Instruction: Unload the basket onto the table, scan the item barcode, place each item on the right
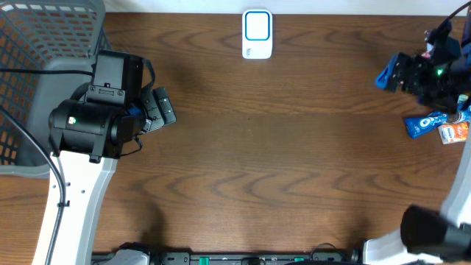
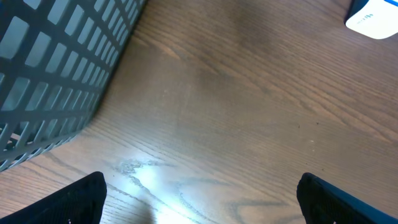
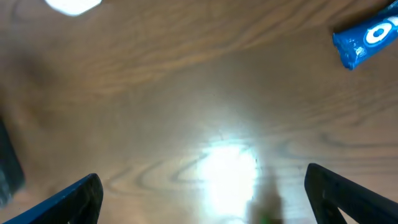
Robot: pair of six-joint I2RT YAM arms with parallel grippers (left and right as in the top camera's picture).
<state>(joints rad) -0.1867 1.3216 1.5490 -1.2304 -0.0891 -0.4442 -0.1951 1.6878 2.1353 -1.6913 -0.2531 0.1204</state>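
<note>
A white barcode scanner with a blue-framed window lies at the table's far edge; its corner shows in the left wrist view and as a blur in the right wrist view. A blue snack packet lies at the right edge, also in the right wrist view, with a small orange packet beside it. My right gripper hovers open just left of and behind the blue packet, nothing between its fingers. My left gripper is open over bare wood at the left.
A grey mesh basket fills the back left corner, right beside the left arm; its wall shows in the left wrist view. The brown wooden table stretches between the two arms.
</note>
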